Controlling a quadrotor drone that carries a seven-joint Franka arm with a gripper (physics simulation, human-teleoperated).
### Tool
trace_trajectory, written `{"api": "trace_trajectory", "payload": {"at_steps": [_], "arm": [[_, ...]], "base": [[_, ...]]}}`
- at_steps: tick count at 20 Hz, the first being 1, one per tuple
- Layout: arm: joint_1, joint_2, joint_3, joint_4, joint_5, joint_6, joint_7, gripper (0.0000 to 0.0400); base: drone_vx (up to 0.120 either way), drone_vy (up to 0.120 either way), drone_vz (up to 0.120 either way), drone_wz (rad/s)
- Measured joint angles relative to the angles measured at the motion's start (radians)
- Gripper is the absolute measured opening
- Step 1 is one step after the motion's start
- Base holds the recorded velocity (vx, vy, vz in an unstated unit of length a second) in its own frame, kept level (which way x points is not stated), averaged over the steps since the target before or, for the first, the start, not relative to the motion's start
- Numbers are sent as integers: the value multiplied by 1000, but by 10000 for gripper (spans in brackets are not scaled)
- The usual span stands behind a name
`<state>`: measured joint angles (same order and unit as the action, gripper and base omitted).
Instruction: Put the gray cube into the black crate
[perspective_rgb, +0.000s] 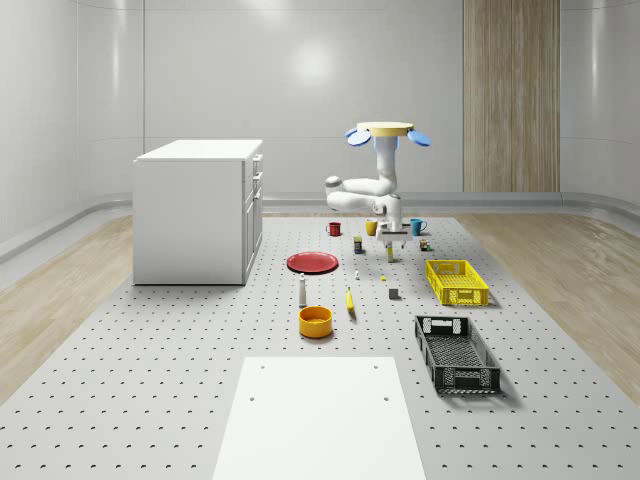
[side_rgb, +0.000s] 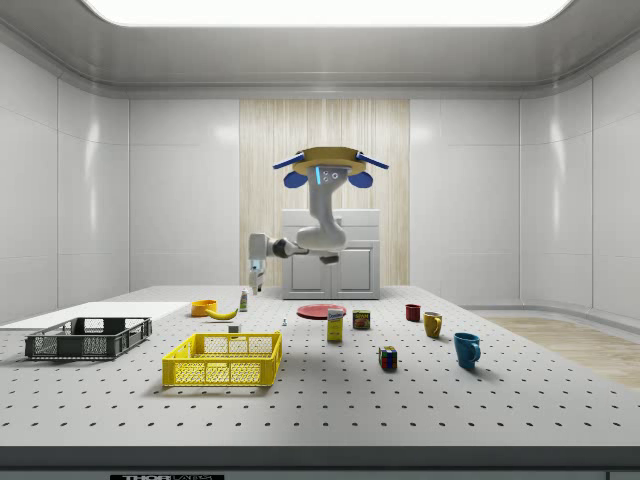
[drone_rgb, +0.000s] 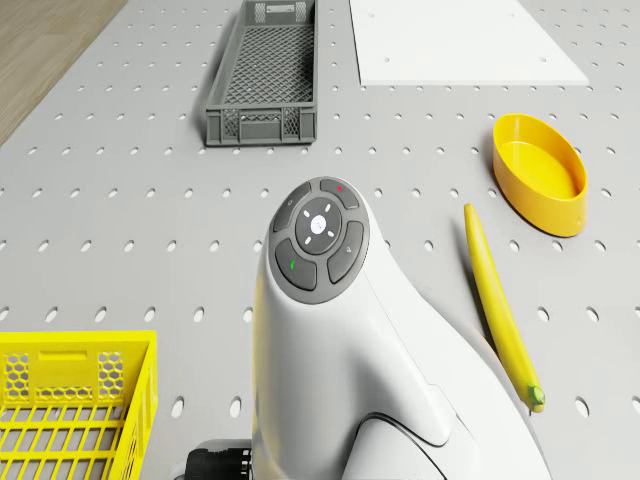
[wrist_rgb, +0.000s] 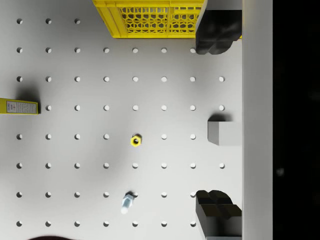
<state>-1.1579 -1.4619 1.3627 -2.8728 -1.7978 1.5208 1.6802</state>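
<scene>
The small gray cube (perspective_rgb: 394, 293) lies on the perforated table between the banana and the yellow crate; in the wrist view the gray cube (wrist_rgb: 225, 133) sits below and between the two dark fingers (wrist_rgb: 217, 32). The black crate (perspective_rgb: 457, 352) stands nearer the table's front, also seen as the black crate (side_rgb: 88, 338) and the black crate (drone_rgb: 265, 75). My drone (perspective_rgb: 385, 131) hovers over the table's far middle. Its arm reaches down, and my gripper (perspective_rgb: 392, 242) hangs open well above the table, holding nothing; my gripper (side_rgb: 256, 288), my gripper (wrist_rgb: 217, 122).
A yellow crate (perspective_rgb: 457, 282) sits just behind the black one. A banana (perspective_rgb: 350, 300), orange bowl (perspective_rgb: 315, 321), red plate (perspective_rgb: 312, 262), mugs and small boxes dot the table. A yellow nut (wrist_rgb: 136, 141) and a bolt (wrist_rgb: 127, 202) lie under the gripper. A white cabinet (perspective_rgb: 200, 210) stands on the whole-scene view's left.
</scene>
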Motion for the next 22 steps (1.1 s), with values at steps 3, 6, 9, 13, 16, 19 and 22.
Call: {"api": "trace_trajectory", "payload": {"at_steps": [3,6,9,13,16,19,22], "arm": [[-1,-6,1,0,2,5,1,400],[-3,-11,2,0,5,10,2,400],[-4,-16,3,1,7,15,3,400],[-5,-23,4,1,10,22,4,400],[-6,-28,4,1,12,26,5,400],[-7,-33,5,1,13,30,6,400],[-8,-37,6,2,15,35,7,400]], "base": [[120,0,-120,0],[120,0,-120,0],[120,0,-120,0],[90,-20,-120,0],[0,-120,-67,0],[93,0,0,0],[120,0,0,0]]}}
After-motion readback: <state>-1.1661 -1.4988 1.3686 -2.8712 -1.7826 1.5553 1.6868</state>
